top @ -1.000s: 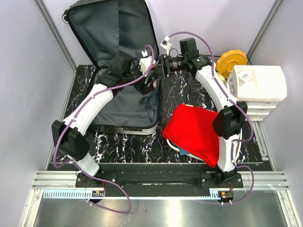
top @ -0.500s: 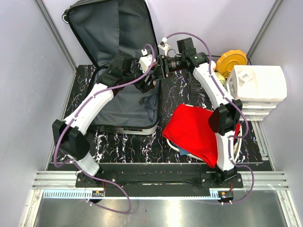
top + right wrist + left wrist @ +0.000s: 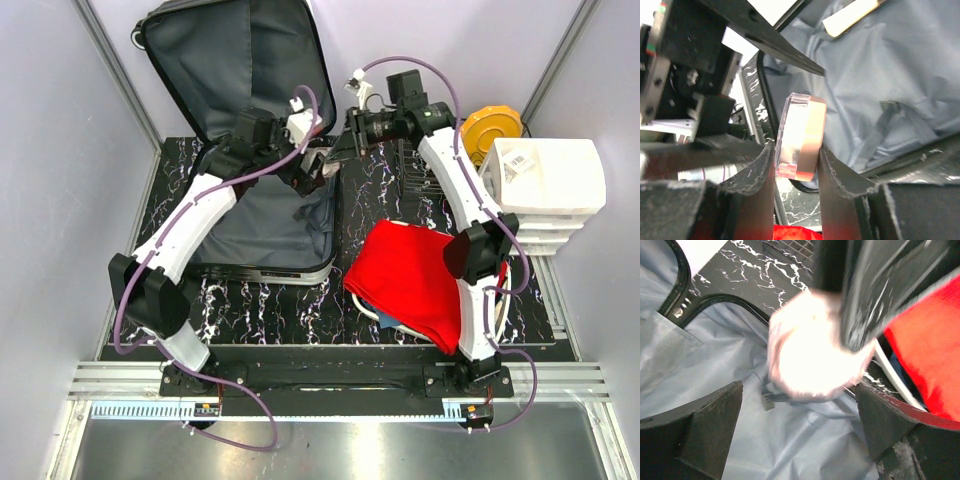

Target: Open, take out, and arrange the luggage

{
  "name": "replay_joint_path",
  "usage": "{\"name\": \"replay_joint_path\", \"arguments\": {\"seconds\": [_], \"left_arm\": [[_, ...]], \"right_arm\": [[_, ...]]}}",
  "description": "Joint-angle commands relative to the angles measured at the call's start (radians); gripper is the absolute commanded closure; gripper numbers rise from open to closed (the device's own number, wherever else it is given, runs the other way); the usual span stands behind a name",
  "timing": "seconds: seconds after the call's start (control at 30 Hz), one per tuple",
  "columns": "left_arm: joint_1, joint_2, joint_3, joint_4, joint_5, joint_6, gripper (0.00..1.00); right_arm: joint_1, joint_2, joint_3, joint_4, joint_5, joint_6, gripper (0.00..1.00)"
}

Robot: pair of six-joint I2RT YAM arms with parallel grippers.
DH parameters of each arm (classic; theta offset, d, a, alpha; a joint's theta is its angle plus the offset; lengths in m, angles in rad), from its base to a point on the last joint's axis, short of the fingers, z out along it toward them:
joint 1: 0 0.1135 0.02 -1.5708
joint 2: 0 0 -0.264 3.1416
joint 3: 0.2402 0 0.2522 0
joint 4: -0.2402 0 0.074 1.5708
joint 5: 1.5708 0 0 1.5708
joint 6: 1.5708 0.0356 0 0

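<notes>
Black marble-look tabletop [image 3: 250, 300] inside grey walls, luggage [image 3: 262, 225] lying on its left part, already unzipped, lid leaning up against the back wall, base half showing mostly bare grey lining. Both arms are meeting just over the luggage's right rim. Right gripper [image 3: 796, 150] is clamping a small round compact case [image 3: 801, 132] edge-on between its pads, and the grip is looking firm in the right wrist view. Left gripper [image 3: 799, 390] is standing spread wide, holding nothing; the compact is showing only as a pale blur in the left wrist view. Red garment [image 3: 410, 275] is lying draped right of the luggage, with a yellow round plate [image 3: 488, 128] and a stacked white organiser [image 3: 550, 180] further right of the luggage. Step in hand, judging by this: take-out phase, arm-to-arm handoff of the compact, right side owning it. Next move is probably calling for the left arm backing clear first, then the right carrying the compact away from the luggage to a free spot right of it, squeezing steadily since the thin rim could be slipping
</notes>
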Motion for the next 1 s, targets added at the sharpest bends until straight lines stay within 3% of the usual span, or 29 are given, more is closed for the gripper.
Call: {"name": "replay_joint_path", "arguments": {"seconds": [0.0,0.07,0.2,0.4,0.57,0.8,0.97], "left_arm": [[0.116,-0.001,0.066,0.006,0.161,-0.122,0.01],[0.153,0.015,0.085,-0.003,0.21,-0.131,0.01],[0.164,0.048,0.142,-0.025,0.217,-0.101,0.01],[0.162,0.107,0.201,-0.025,0.312,-0.156,0.01],[0.159,0.191,0.275,-0.023,0.382,-0.207,0.01],[0.156,0.265,0.337,-0.017,0.424,-0.263,0.01],[0.156,0.24,0.303,-0.017,0.407,-0.262,0.01]], "right_arm": [[-0.111,-0.121,0.066,-0.065,0.086,-0.126,0.98],[-0.144,-0.162,0.069,-0.124,0.125,-0.191,0.98],[-0.178,-0.357,-0.006,-0.206,0.38,-0.534,1.0],[-0.194,-0.731,-0.4,-0.103,0.767,-0.875,1.0],[-0.347,-0.944,-0.645,-0.111,0.898,-1.09,1.0],[-0.582,-0.976,-0.796,-0.069,0.9,-1.302,1.0],[-0.61,-0.881,-0.782,-0.033,0.912,-1.32,1.0]]}}
